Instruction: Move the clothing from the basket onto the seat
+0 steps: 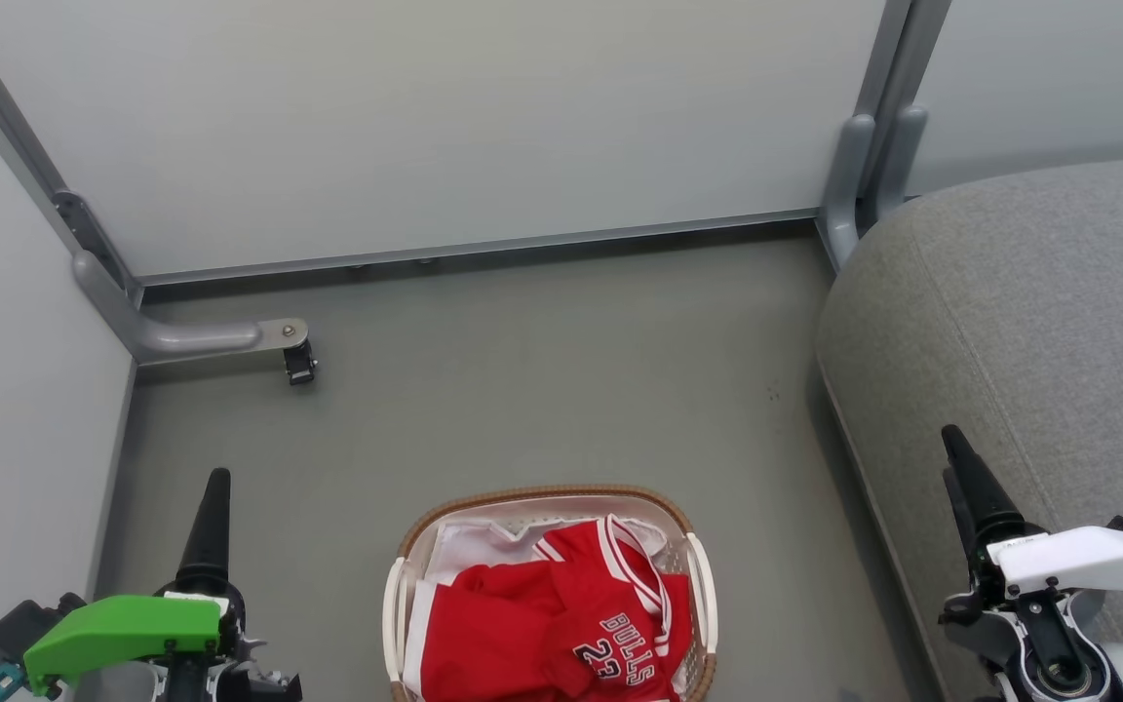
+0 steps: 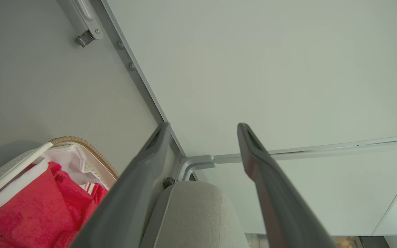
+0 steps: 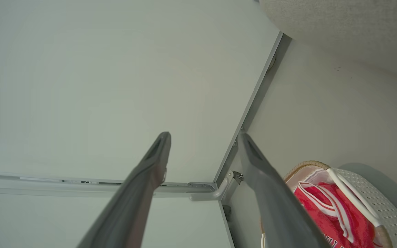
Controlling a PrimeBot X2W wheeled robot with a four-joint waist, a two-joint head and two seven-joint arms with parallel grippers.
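The white perforated basket (image 1: pixel 542 494) with its brown woven rim stands on the floor at the bottom centre of the head view. Inside it lies the red clothing (image 1: pixel 522 634), the "BULLS 23" jersey on top, over a white liner. The grey seat (image 1: pixel 1029 292) fills the right side. My left gripper (image 1: pixel 216 483) hovers left of the basket, and my right gripper (image 1: pixel 954 444) hangs over the seat's front edge. Both are open and hold nothing (image 2: pixel 204 126) (image 3: pixel 204 136). The wrist views catch the basket (image 2: pixel 81 144) (image 3: pixel 374 196), the clothing (image 2: pixel 36 206) (image 3: pixel 326 213) and the seat (image 2: pixel 195 213) (image 3: pixel 339 27).
Pale partition panels close off the back and the left side. A grey metal foot with a caster (image 1: pixel 298 363) juts onto the grey floor (image 1: pixel 542 370) at the left. Another post foot (image 1: pixel 849 185) stands by the seat's far corner.
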